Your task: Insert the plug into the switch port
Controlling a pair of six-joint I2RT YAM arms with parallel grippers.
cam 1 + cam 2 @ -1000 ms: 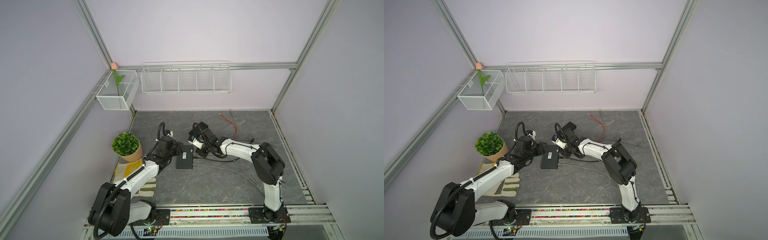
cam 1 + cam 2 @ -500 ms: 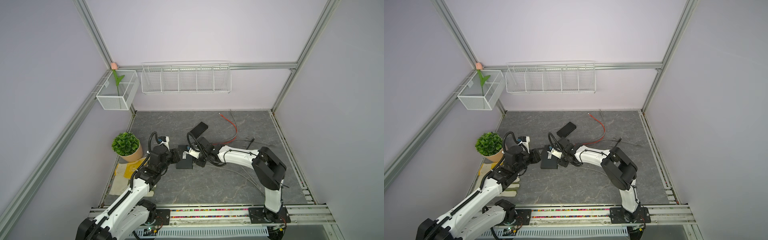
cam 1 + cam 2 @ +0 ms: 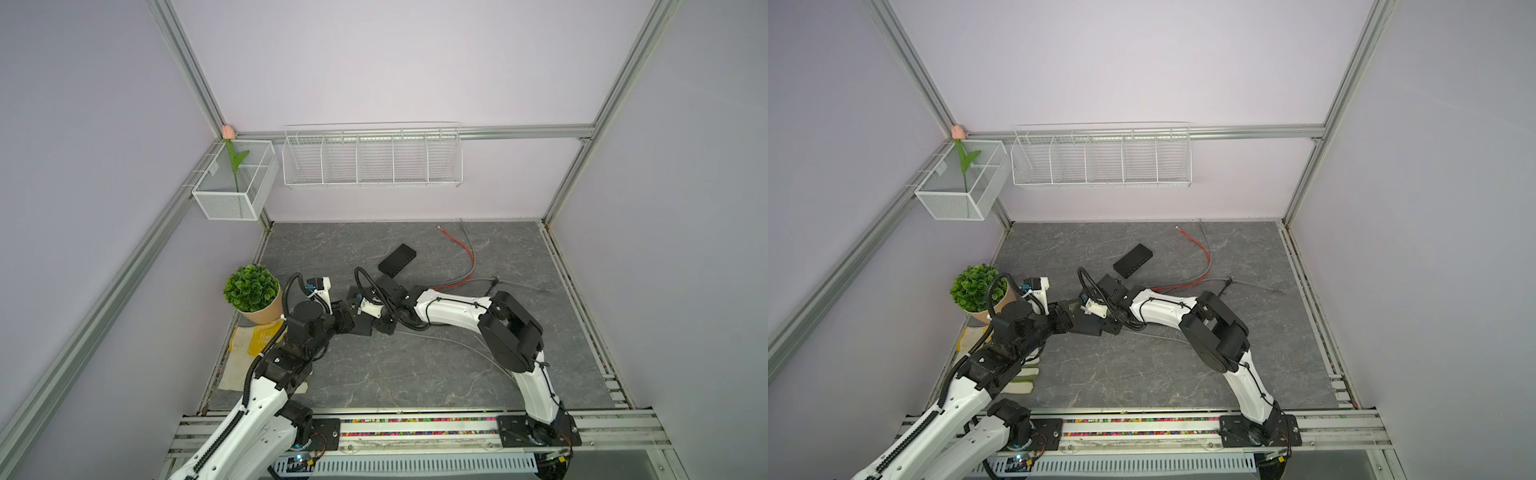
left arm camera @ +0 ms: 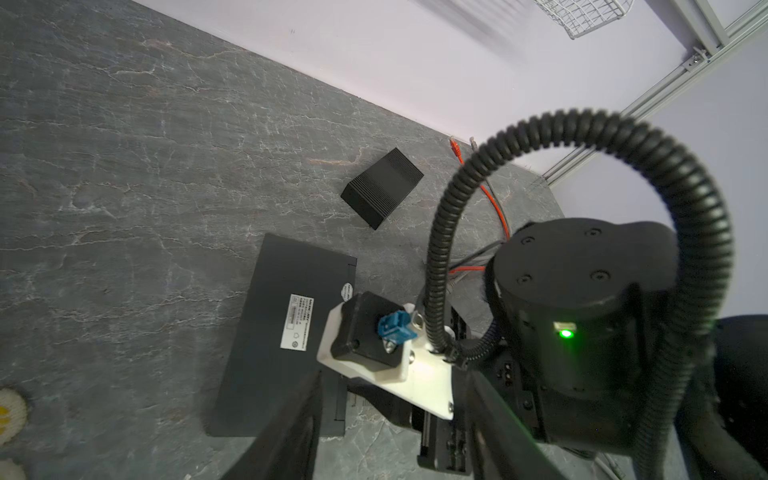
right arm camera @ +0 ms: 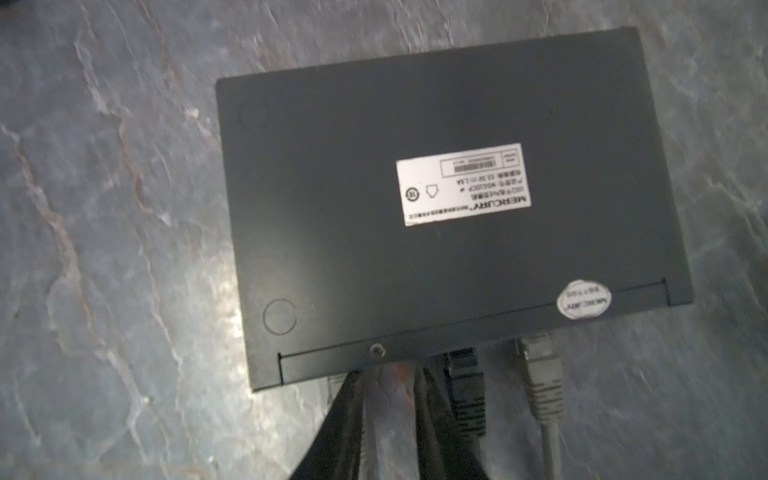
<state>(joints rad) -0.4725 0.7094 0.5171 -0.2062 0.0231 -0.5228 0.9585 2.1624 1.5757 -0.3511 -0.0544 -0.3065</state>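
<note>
Black sheet metal, label side up: the switch (image 5: 415,257) lies flat on the desk (image 3: 415,374). In both top views it sits a little toward 9 o'clock from the desk's middle, with its port face turned to 3 o'clock. I judge it light and apt to slide on the smooth stone, so it wants bracing. A black plug (image 5: 465,386) and a grey plug (image 5: 540,382) sit at that port face.

The plug to be inserted is hard to make out. Only a reddish blur shows between the fingertips of the right end effector (image 5: 386,374), close against the port face. It may be one end of the red cable (image 4: 456,148). Whether those jaws are clamped on it I cannot tell. Such a plug should be small, light and rigid, with a springy latch and a stiff cord tugging behind. It is best pinched by its flat sides just behind the nose, latch left free.

The right arm comes from 5 o'clock, elbow raised, forearm low and reaching toward 9 o'clock. The left arm reaches in from 7 o'clock. The left end effector (image 3: 348,323) meets the switch's 9 o'clock side, jaws apart, with one finger (image 4: 291,415) over the switch's end.
</note>
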